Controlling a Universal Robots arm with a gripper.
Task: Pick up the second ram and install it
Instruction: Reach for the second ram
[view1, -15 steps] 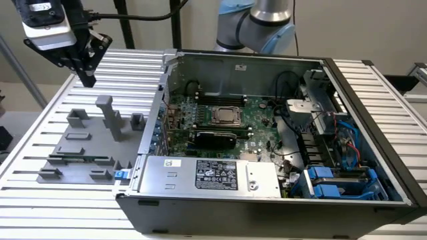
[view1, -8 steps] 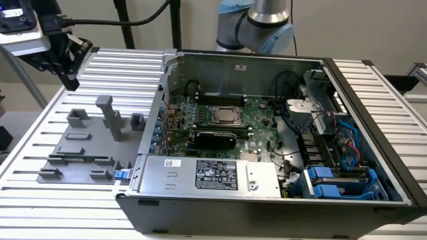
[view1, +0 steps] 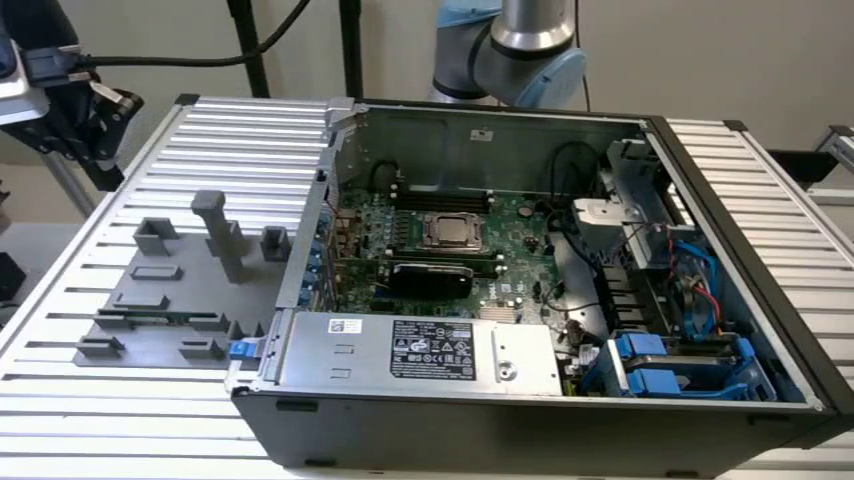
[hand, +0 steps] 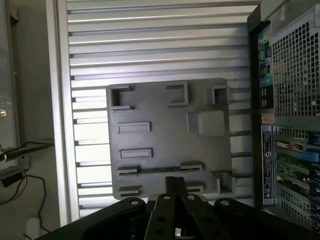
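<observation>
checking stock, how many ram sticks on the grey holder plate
1: the ram stick sits in the long slot of the holder plate, on the exterior view's left of the computer case.

Holder tray (view1: 187, 292) beside computer case (view1: 467, 432)

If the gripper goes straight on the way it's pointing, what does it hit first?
Probably the grey holder plate on the slatted table, near the plate's edge closest to the gripper, though depth is unclear.

Open computer case (view1: 534, 432) on slatted table (view1: 107, 425), grey holder tray (view1: 180, 300) beside it, exterior view's left.
</observation>
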